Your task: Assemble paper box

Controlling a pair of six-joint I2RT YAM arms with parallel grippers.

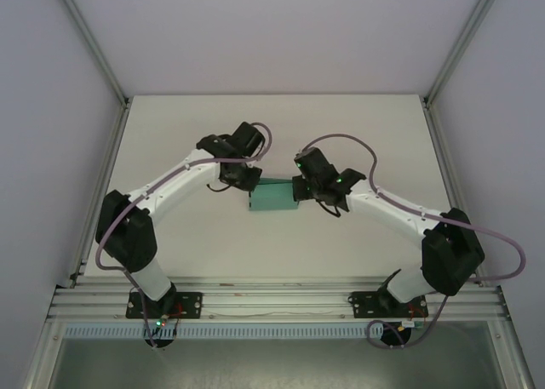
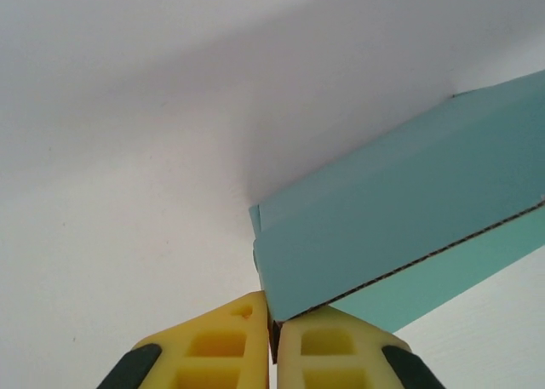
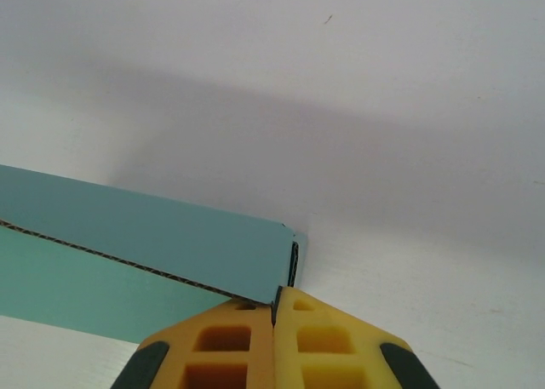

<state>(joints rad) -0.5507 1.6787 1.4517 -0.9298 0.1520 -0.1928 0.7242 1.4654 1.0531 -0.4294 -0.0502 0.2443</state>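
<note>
Mid-table | teal paper box (image 1: pixel 272 197), inside hidden | left fingers (image 2: pixel 217 348) pinching one end | right fingers (image 3: pixel 223 348) pinching the other end

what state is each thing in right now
teal-green card paper box: partly folded, not yet a finished box, held up above the table, pinched at both ends
left claw: shut on the box's corner edge
right claw: shut on the edge at the box's other end
white table: under the lifted box near its middle
</note>
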